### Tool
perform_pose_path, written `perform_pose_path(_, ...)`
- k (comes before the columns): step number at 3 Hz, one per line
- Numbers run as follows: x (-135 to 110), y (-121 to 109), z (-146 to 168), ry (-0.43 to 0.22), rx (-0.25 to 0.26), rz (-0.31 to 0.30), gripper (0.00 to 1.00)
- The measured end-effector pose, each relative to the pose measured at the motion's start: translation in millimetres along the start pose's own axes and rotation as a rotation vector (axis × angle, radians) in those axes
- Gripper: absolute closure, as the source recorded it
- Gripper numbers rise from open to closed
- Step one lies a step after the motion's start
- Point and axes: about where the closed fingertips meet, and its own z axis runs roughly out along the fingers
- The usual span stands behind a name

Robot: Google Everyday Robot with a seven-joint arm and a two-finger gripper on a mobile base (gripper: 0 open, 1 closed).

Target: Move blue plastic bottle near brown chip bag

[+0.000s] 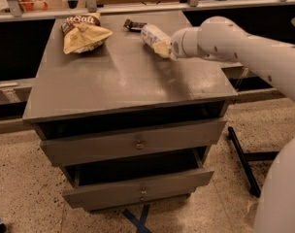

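Grey rectangular cabinet table (pixel 128 81), two front drawers: upper drawer (pixel 138 144) shut, lower drawer (pixel 142 191) pulled partly out.

Tan-yellow wrinkled chip bag with dark brown top band (pixel 84 35): lying at 10 o'clock on the tabletop, near the far left corner.

Small flat dark wrapper (pixel 134 25): lying at 12 o'clock, by the far edge.

Small clear bluish plastic bottle with pale label (pixel 152 35): at 1 o'clock over the tabletop, tilted, its free end pointing toward 10 o'clock and close to the wrapper. Well apart from the chip bag, which lies at 9 o'clock of it.

White round-bodied robot arm (pixel 235 42): enters from 3 o'clock, reaching over the table's right edge.

Two-finger gripper (pixel 163 47): at the arm's tip, at 1 o'clock over the tabletop, pinching the bottle's near end.
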Motion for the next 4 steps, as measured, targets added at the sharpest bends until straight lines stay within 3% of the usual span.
perform_pose_path(2,-56,9,15,-0.014,-0.115,-0.099,1.00)
perform_pose_path(4,-54,32,35,0.075,-0.266,-0.121,1.00)
